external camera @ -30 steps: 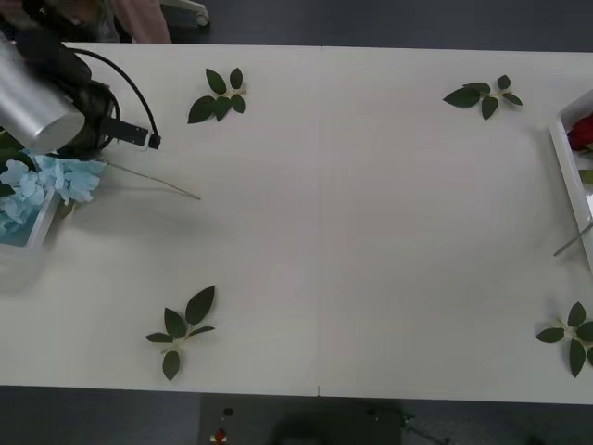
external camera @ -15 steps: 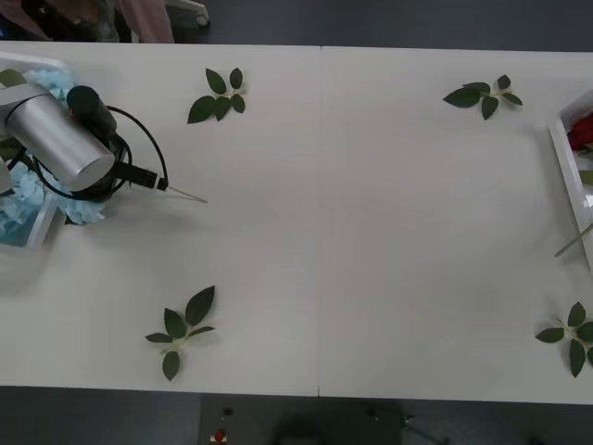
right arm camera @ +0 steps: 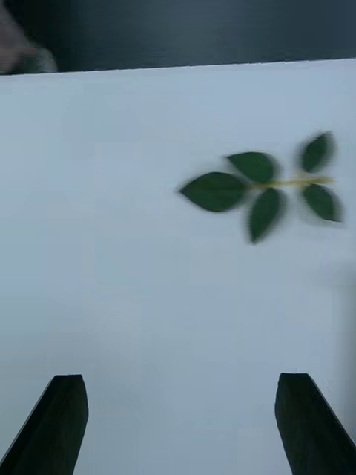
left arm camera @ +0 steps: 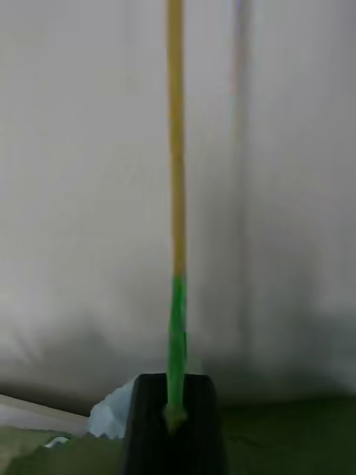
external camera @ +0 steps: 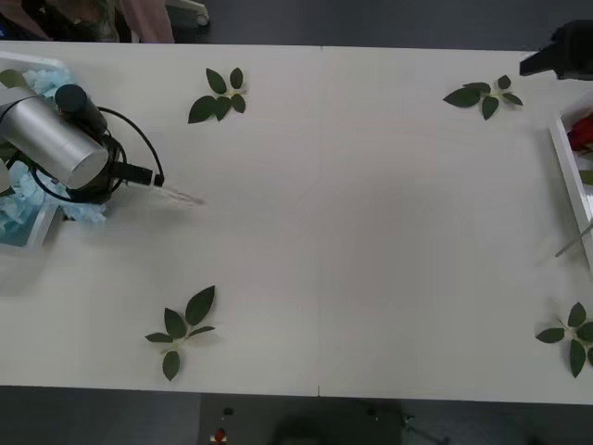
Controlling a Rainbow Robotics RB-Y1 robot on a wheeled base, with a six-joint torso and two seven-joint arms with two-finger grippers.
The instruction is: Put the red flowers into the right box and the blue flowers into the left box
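The blue flowers [external camera: 42, 185] are piled at the tabletop's [external camera: 352, 232] left edge, in and over the left box [external camera: 37, 227]. One thin stem [left arm camera: 176, 223] is clamped in the left claw [left arm camera: 174, 415], its tip stretched out over the tabletop. The red flowers [external camera: 582, 132] are seen in the right box [external camera: 567, 176] at the right edge. The right claw [right arm camera: 182, 423], fingers spread with nothing between them, is held near a leaf sprig [right arm camera: 259, 185] at the far right corner.

Left arm [external camera: 56, 148] over the blue flowers [external camera: 28, 190] in the left box [external camera: 42, 227].
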